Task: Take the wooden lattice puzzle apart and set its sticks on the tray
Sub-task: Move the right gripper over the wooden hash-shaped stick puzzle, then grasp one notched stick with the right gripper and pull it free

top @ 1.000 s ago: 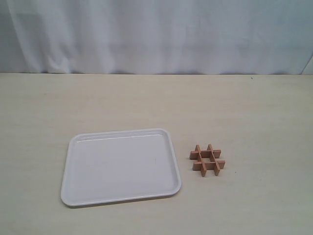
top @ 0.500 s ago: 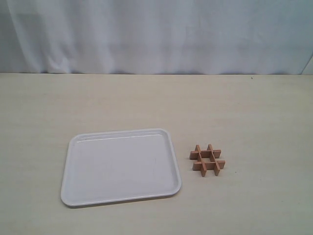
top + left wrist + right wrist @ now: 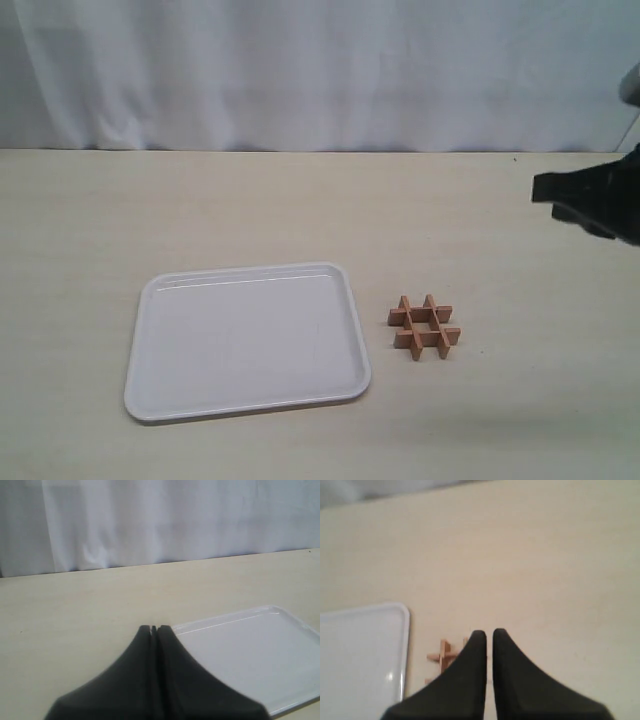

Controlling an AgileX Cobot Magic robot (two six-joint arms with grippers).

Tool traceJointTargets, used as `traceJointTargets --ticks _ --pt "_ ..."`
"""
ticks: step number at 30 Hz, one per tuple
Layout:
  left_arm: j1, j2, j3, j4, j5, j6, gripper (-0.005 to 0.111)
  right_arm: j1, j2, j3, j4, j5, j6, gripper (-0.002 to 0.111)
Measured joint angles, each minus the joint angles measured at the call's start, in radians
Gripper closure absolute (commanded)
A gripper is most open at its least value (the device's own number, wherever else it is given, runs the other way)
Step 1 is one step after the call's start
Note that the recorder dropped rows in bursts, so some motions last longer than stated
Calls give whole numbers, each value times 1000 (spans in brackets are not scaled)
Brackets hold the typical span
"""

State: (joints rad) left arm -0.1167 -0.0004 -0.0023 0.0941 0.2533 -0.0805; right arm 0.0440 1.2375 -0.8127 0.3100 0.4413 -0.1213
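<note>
The wooden lattice puzzle [image 3: 425, 327] lies whole on the table, a small reddish-brown hash-shaped grid just right of the white tray [image 3: 247, 340], which holds nothing. All of its sticks are still interlocked. My right gripper [image 3: 540, 190] comes in from the right edge, high above the table and up-right of the puzzle. In the right wrist view its fingertips [image 3: 489, 632] stand almost together with only a thin slit, holding nothing, and the puzzle [image 3: 445, 655] shows partly behind them beside the tray [image 3: 360, 655]. My left gripper [image 3: 154, 628] is shut and empty near a tray corner [image 3: 250, 645].
The light beige table [image 3: 320, 220] runs back to a white curtain [image 3: 320, 70]. Nothing else lies on the table. The left arm does not appear in the exterior view.
The right arm has entered the exterior view from the right edge. Puzzle and tray have not moved.
</note>
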Motion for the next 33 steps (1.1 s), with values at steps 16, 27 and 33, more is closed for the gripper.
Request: traceJointTargets --ticks 16,27,33 --pt "0 0 0 0 0 0 107 292 500 -222 -385 378 318 102" --pt "0 0 0 0 0 0 107 294 611 -260 -340 310 339 77" --pt "0 0 0 0 0 0 107 294 639 -261 -326 275 339 77"
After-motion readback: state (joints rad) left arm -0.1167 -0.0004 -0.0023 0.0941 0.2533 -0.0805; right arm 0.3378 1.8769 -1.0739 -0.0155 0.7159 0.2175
